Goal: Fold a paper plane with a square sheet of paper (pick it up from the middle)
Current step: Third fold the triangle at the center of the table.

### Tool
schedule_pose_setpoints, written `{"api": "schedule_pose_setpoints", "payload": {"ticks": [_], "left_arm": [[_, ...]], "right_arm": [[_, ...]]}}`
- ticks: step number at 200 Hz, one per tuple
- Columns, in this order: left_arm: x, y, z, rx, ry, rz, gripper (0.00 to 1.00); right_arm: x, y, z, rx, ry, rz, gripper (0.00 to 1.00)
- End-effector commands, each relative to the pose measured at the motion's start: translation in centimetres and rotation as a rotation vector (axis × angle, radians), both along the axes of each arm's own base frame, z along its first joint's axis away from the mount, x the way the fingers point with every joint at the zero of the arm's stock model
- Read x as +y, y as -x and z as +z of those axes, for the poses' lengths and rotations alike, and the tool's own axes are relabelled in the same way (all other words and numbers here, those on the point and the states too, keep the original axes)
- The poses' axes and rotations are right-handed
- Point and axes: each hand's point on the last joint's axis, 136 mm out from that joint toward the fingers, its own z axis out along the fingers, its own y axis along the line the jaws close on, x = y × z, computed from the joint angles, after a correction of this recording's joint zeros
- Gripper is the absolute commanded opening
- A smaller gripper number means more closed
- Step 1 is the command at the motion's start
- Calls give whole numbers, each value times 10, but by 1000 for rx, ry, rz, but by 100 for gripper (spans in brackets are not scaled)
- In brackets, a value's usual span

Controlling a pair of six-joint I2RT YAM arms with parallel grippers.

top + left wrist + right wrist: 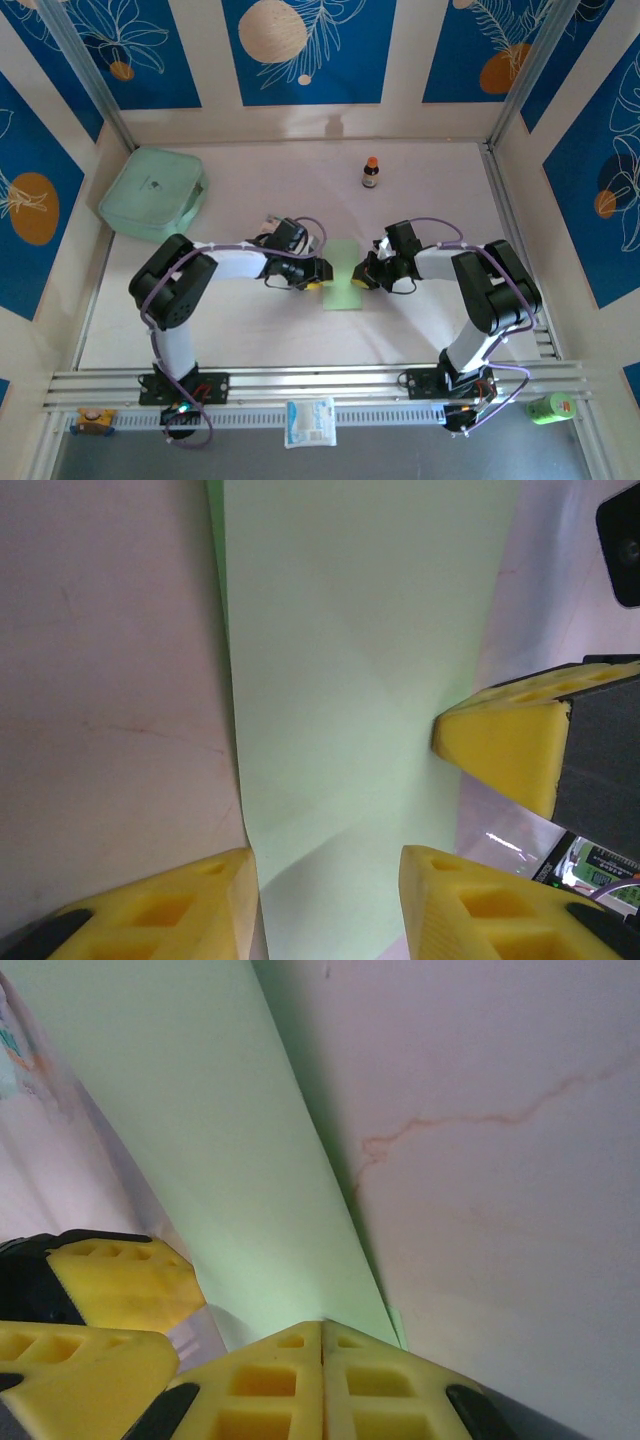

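Observation:
The square sheet of paper [343, 275], pale lime green, lies mid-table as a long narrow strip, folded over lengthways. Faint diagonal creases cross the paper [350, 660] in the left wrist view. My left gripper [318, 275] sits low at its left side. The left gripper [330, 905] is open, one yellow fingertip at the strip's left edge and the other over the paper. My right gripper [362, 277] is at the paper's right edge. In its own view the right gripper [322, 1328] is shut, tips together over the edge of the paper [200, 1130].
A mint-green rounded box [153, 193] stands at the back left, and a small brown bottle [371, 173] at the back centre. A white packet [310, 421] lies on the front rail, with a green object [551, 407] at its right end.

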Motion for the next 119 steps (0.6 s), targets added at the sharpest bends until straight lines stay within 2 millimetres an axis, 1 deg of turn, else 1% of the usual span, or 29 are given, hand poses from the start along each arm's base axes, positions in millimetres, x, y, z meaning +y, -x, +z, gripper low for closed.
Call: {"api": "schedule_pose_setpoints", "payload": {"ticks": [1, 29, 67, 96, 119], "left_arm": [[-4, 7, -9, 43, -19, -14, 42], [-8, 7, -7, 43, -4, -20, 42], [-15, 3, 5, 18, 51, -20, 41], [-15, 2, 9, 6, 63, -8, 40], [-10, 1, 8, -7, 41, 4, 40]], "right_arm": [[-12, 26, -21, 110, 72, -18, 7], [-12, 26, -20, 108, 73, -18, 7], [-13, 27, -22, 109, 77, -17, 7], [-14, 27, -22, 111, 79, -19, 7], [-14, 28, -22, 110, 80, -18, 7]]}}
